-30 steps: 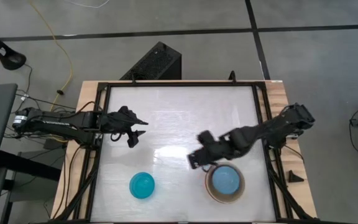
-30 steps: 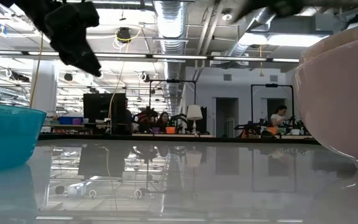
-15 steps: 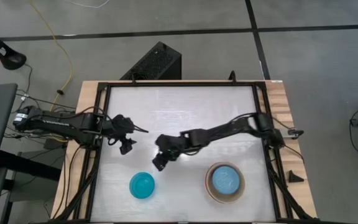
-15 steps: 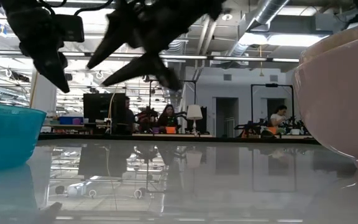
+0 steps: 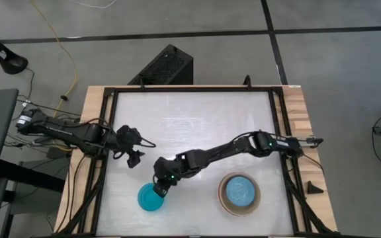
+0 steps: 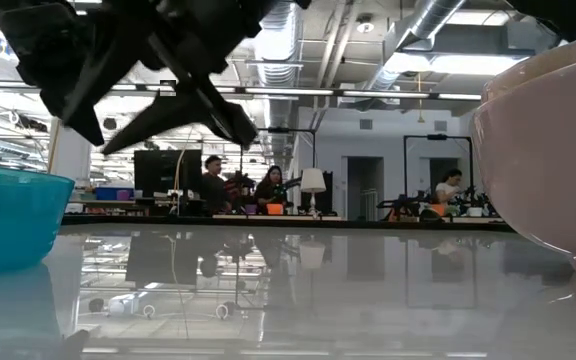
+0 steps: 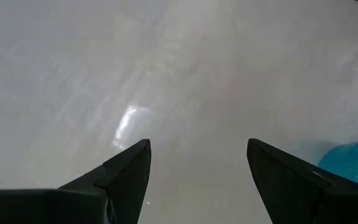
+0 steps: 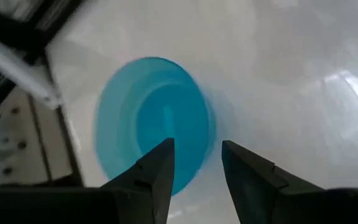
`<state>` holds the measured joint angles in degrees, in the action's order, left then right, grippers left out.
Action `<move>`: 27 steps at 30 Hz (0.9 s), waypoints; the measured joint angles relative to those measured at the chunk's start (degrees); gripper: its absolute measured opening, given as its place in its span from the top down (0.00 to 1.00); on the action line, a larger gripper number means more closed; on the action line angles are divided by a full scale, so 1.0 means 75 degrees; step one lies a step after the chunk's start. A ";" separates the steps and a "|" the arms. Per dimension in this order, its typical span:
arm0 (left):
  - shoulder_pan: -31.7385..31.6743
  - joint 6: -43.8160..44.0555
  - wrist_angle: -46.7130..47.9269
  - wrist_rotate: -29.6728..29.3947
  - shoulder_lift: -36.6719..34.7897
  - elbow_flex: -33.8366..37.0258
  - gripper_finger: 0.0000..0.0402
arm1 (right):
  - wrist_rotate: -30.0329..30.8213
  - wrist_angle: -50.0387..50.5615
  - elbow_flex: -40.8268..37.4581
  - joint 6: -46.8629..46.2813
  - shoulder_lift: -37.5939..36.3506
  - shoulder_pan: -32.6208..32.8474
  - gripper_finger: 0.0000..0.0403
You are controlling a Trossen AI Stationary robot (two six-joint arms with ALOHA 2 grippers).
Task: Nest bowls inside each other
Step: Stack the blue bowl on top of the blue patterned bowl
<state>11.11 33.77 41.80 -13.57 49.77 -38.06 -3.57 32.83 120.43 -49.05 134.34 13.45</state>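
Right pincer [image 5: 161, 190]: released, poised over the turquoise bowl's [image 5: 151, 198] rim at two o'clock; nearer arm.
Left pincer [image 5: 135, 158]: released, parked at eleven o'clock.

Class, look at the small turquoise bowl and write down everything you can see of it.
The turquoise bowl is small, round and bright blue-green, with a smooth glossy look. It stands upright and empty on the white table, near its front edge, apart from the stacked bowls. The right gripper hangs over its rim with fingers open, holding nothing. The pictures do not settle whether they touch.
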 joint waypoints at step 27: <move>0.0697 -0.0745 0.0166 -0.0418 -0.0002 0.0000 0.36 | 0.0273 -0.0173 -0.0025 -0.1251 0.0498 0.0166 0.93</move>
<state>16.34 28.18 43.05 -16.71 49.76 -38.06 -1.52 31.54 120.25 -58.43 138.07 14.69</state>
